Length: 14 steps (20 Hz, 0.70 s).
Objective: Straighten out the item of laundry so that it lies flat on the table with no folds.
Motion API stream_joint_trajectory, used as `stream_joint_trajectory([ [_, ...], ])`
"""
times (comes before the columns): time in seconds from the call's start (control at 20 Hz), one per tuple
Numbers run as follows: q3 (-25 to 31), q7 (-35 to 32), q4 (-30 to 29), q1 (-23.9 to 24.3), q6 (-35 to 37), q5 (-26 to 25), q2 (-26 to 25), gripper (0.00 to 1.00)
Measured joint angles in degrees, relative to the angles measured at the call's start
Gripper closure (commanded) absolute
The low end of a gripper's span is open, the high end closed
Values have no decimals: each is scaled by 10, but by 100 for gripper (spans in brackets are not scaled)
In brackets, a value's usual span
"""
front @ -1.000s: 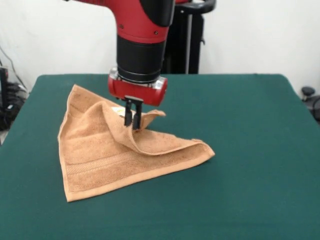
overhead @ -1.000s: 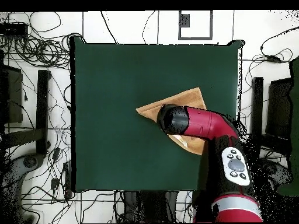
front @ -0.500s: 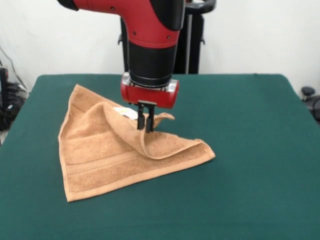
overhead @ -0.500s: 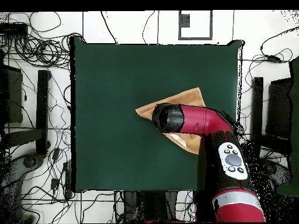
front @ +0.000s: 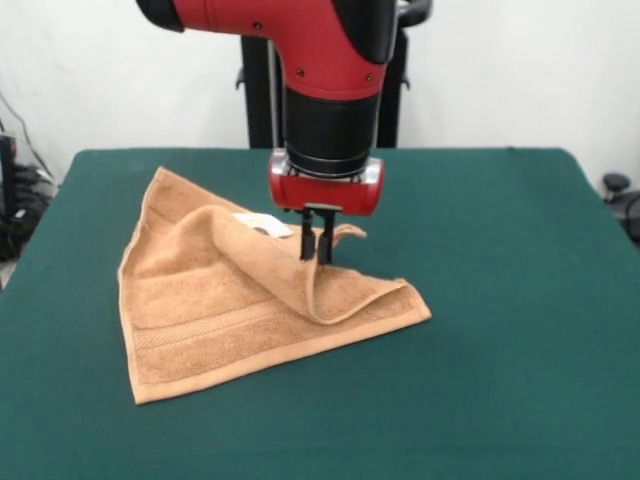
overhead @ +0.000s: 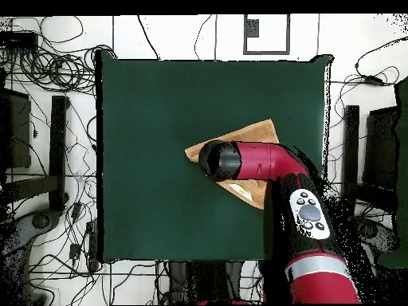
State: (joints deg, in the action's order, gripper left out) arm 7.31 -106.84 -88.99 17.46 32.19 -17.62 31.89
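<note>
Arm: red and black, wrist pointing straight down.
Tool [front: 317, 246]: two black fingers vertical, nearly together, pinching a raised fold of towel [front: 200, 300].

Overhead, the arm [overhead: 263, 162] hides most of the towel [overhead: 259, 129].

Soft, even light fills the room, seemingly from overhead. The towel [front: 235, 305] casts only a faint, narrow shadow on the tabletop [front: 500, 330] along its near edge, and its raised fold shades the hollow beneath. A mild sheen sits on the red arm [front: 310, 40] above the towel. From the front, everything looks reasonably crisp; no glare.
</note>
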Motion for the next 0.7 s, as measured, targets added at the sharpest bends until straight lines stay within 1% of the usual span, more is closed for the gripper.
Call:
stream_joint_trajectory([
  [0.4,19,0,-7,3,9,-13,11,100],
  [0.7,40,0,-21,18,18,-27,23,100],
])
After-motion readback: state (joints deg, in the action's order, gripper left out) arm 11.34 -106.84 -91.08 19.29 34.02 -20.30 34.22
